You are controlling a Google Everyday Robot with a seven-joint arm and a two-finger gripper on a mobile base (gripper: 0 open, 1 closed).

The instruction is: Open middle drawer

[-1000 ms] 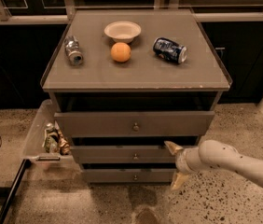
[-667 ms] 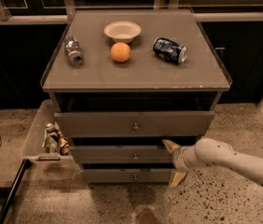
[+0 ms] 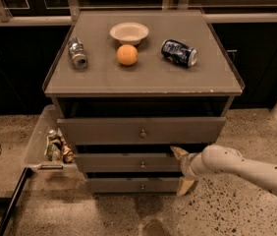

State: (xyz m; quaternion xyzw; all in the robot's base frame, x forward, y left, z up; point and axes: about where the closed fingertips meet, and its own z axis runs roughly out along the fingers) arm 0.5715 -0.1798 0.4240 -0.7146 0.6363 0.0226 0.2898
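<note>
In the camera view the gripper [image 3: 182, 170] sat at the right edge of the middle drawer [image 3: 128, 162], second of three fronts, its fingers spread wide above and below that end, gripping nothing. Pulling from that corner, away from the central knob [image 3: 142, 165], could skew and jam the drawer, or the fingers might slip off.

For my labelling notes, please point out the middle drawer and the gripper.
middle drawer [image 3: 109, 162], camera view, on its front, left of the knob.
gripper [image 3: 177, 171], camera view, midway between its fingers, at the drawer's right end.
</note>
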